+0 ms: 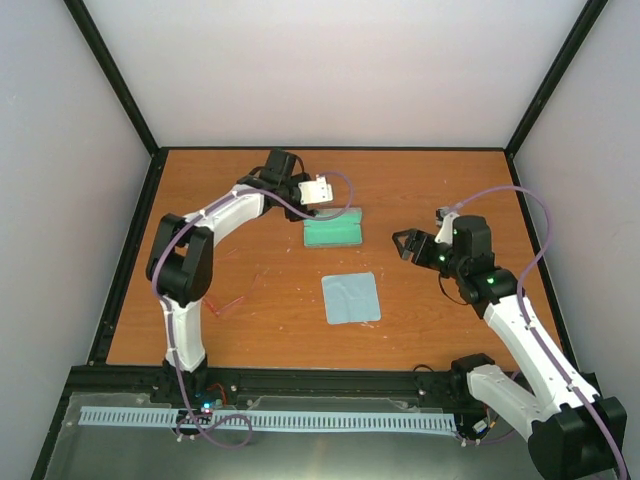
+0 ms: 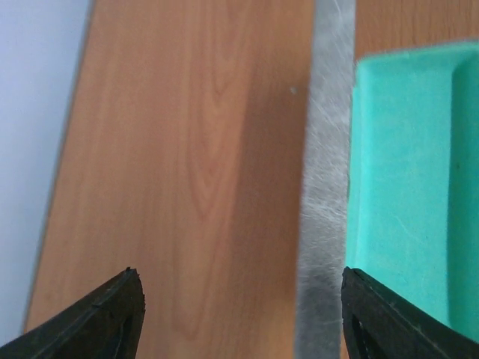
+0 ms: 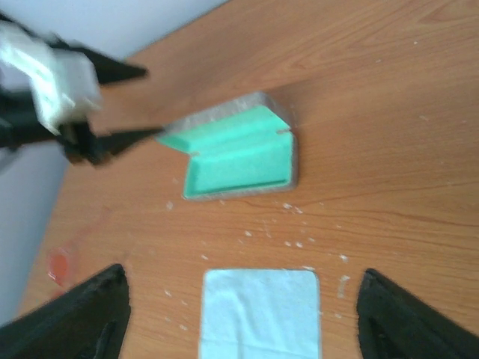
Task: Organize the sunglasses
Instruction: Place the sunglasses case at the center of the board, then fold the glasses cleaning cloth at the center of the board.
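Top view: sunglasses (image 1: 238,294) lie flat on the table (image 1: 450,330), at 9 o'clock of the cloth (image 1: 350,298), just beside the left arm (image 1: 185,265). Their long axis runs from 8 to 2 o'clock; the frame is too thin to tell which way the front faces. The left gripper (image 2: 243,307), jaws apart and empty, hangs at the open case (image 1: 333,232); the glasses lie between 7 and 8 o'clock from it. The right gripper (image 1: 402,245), jaws wide and empty, sits farther off. The left arm is judged nearer.
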Motion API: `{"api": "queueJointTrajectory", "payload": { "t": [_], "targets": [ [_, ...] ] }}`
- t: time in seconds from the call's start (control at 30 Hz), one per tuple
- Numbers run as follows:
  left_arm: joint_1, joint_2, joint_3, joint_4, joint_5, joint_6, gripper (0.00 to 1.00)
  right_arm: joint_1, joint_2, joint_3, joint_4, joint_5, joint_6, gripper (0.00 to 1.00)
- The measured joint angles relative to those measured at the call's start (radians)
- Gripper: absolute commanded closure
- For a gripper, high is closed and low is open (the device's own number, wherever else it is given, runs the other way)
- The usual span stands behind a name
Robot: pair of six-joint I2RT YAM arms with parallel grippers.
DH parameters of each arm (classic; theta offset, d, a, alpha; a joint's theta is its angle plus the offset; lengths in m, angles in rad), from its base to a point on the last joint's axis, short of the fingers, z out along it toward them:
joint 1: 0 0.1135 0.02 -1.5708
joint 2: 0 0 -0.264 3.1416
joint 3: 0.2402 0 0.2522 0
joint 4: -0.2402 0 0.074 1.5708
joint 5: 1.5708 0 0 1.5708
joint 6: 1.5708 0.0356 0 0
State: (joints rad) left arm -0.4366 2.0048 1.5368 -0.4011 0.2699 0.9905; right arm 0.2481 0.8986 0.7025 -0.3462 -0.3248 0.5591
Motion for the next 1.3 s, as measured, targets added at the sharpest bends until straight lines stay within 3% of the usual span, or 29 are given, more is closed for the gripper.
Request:
{"api": "queueJointTrajectory", "payload": {
  "t": [0.1,0.2,0.3,0.4,0.53,0.7,0.97,1.3],
  "targets": [
    [0.000,-0.071,-0.018,0.026,-0.006,-0.051,0.32,0.000,0.022,0.015,-0.071,0.006,-0.020,0.61],
    [0.000,-0.167,-0.044,0.051,-0.007,-0.106,0.45,0.000,0.082,0.042,-0.151,-0.004,-0.024,0.75],
    [0.000,-0.277,-0.074,0.065,0.031,-0.146,0.64,0.013,0.141,0.047,-0.232,-0.027,-0.018,0.71],
    [0.002,-0.394,-0.129,0.064,0.116,-0.145,0.70,0.057,0.174,0.048,-0.309,-0.049,-0.014,0.64],
    [-0.008,-0.504,-0.219,0.037,0.228,-0.123,0.72,0.137,0.198,0.048,-0.395,-0.090,-0.010,0.76],
    [-0.024,-0.511,-0.353,-0.010,0.289,-0.096,0.73,0.208,0.215,0.047,-0.437,-0.139,0.021,0.87],
    [-0.027,-0.461,-0.411,-0.076,0.329,-0.075,0.74,0.310,0.394,0.047,-0.429,-0.154,0.047,0.95],
    [-0.030,-0.459,-0.411,-0.075,0.342,-0.075,0.73,0.324,0.541,0.065,-0.437,-0.097,0.059,0.97]
  ]
}}
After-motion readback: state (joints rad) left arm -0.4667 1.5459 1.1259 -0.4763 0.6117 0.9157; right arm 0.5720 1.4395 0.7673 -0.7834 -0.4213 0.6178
